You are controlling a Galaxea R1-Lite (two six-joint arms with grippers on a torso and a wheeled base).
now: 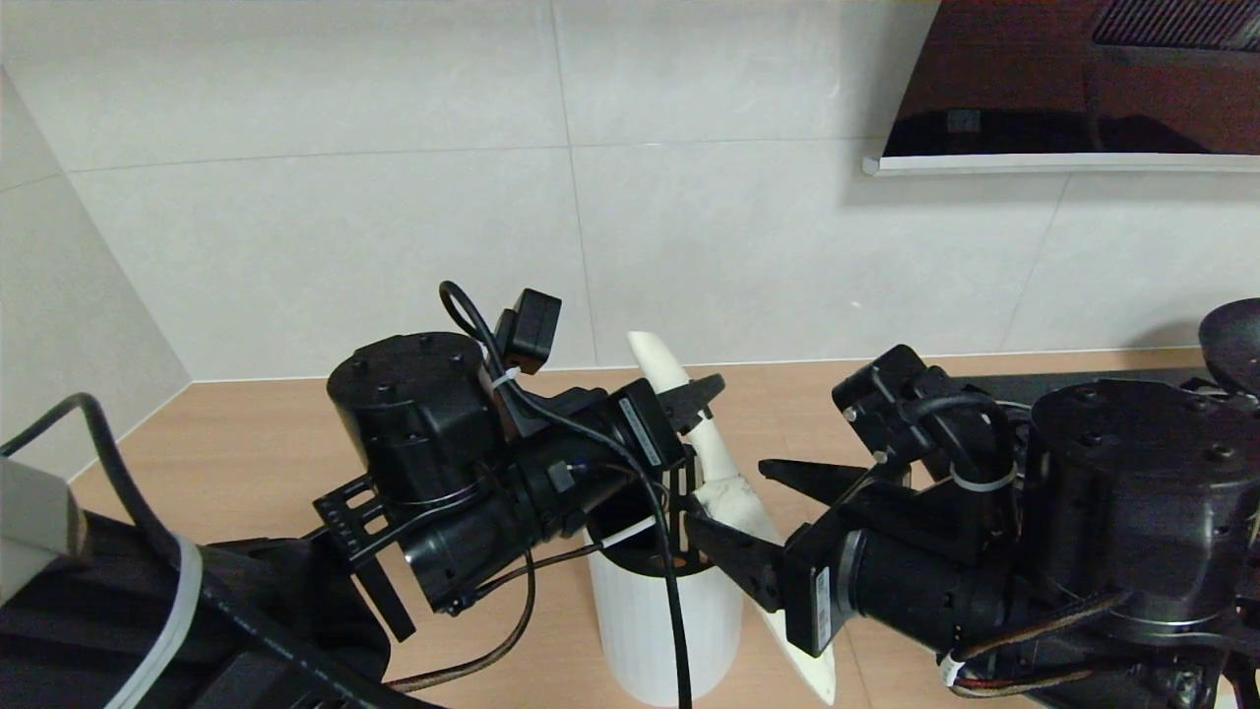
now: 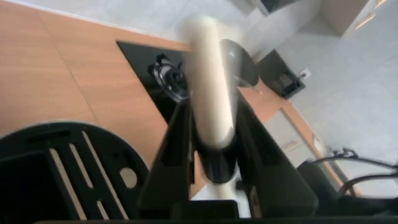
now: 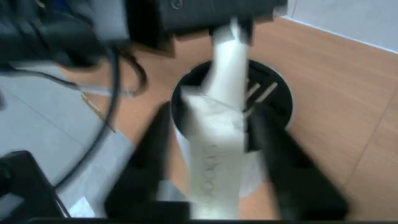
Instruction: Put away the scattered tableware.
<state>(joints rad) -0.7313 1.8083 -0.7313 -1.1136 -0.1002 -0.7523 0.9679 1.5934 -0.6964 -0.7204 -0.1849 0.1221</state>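
A cream knife (image 1: 654, 360) hangs tilted over a white utensil holder (image 1: 640, 630) with a black slotted top. My left gripper (image 1: 694, 418) is shut on the knife's handle (image 2: 208, 74), just above the holder's top (image 2: 37, 162). The knife's broad blade (image 1: 813, 662) slopes down past the holder's rim toward me. My right gripper (image 1: 733, 497) is open, with one finger on either side of the blade (image 3: 214, 162) and a gap on both sides. In the right wrist view the holder's rim (image 3: 273, 93) lies right behind the blade.
The holder stands on a wooden countertop (image 1: 256, 433) against a tiled wall. A black cooktop (image 1: 1083, 379) with a burner (image 2: 168, 74) lies to the right, and a dark range hood (image 1: 1063, 89) hangs above it. A dark rounded object (image 1: 1230, 340) sits at the far right.
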